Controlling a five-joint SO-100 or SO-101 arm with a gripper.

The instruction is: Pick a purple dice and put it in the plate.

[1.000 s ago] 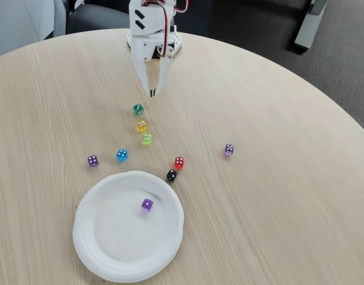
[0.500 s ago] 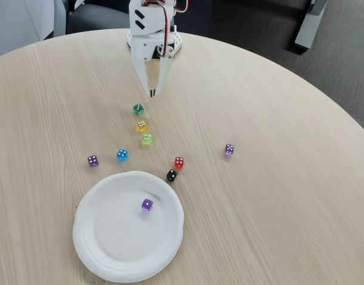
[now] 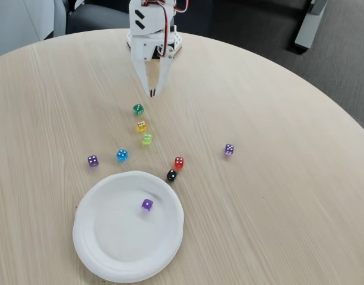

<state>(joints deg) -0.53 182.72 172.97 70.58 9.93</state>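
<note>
Now the purple dice [image 3: 147, 205] (deep violet, white pips) sits in the plate [image 3: 104, 252], pincer [image 3: 152, 94] together

- Setting reads as an office or meeting room.
- Surface [image 3: 277, 196]: large round top in pale wood-grain laminate, of the kind used for meeting tables.
- Floor [image 3: 342, 65]: dark grey carpet, visible at far right beyond the surface edge.
- Furniture leg [image 3: 306, 27]: light grey metal, standing on the carpet at far right.
- Chair [image 3: 92, 18]: dark seat at far left, behind the surface; details unclear.
</note>
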